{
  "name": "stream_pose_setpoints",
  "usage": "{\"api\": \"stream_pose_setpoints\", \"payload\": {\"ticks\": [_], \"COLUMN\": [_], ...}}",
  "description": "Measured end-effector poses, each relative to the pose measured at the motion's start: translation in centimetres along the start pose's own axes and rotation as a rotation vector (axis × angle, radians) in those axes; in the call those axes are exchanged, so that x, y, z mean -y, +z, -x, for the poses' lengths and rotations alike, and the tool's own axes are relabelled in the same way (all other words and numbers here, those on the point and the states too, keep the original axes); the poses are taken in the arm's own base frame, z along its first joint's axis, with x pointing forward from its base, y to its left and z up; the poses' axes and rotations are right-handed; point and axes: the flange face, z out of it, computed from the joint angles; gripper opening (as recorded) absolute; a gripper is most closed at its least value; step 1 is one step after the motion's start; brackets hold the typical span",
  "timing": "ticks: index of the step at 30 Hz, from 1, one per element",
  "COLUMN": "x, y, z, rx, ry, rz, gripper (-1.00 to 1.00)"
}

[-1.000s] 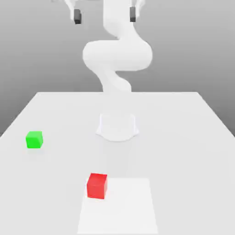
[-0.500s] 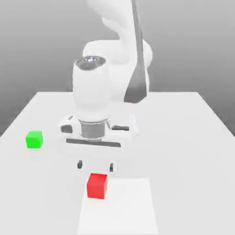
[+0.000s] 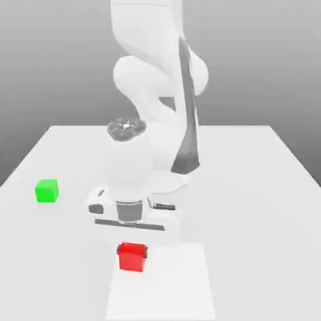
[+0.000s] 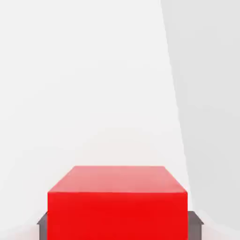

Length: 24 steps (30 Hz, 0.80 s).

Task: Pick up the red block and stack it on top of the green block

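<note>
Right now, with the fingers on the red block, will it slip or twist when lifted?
Probably not: the red block looks rigid, its flat sides sitting square between the fingers. Its smooth faces might slip slightly. It should not roll.

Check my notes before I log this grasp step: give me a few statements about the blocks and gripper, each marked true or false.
1. The gripper is closed on the red block. True: dark fingers sit against both of its sides.
2. The red block is stacked on the green block. False: the green block sits alone on the table, well toward the exterior view's left.
3. The red block is at the edge of a paler square patch on the table. True.
4. The green block is under the arm. False: nothing is above it.
5. The red block is lifted high above the table. False: it is down at the table surface.
</note>
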Motion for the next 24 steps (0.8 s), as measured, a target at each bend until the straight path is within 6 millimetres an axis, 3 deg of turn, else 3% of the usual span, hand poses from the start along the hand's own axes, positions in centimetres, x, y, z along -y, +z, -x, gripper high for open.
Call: {"api": "stream_pose_setpoints", "payload": {"ticks": [5, 9, 15, 19, 24], "x": [-0.7, -6.4, -14.3, -20.3, -27.9], "y": [-3.9, -4.8, -5.7, -6.3, -7.0], "z": [-0.4, -4.4, -7.6, -8.8, -8.7], "rx": [0.001, 0.0, -0.002, -0.002, -0.001], "ry": [0.018, 0.182, 0.379, 0.524, 0.706], "rz": [0.0, 0.002, 0.003, 0.003, 0.003], "gripper": [-1.0, -1.0, -1.0, -1.0, -1.0]}}
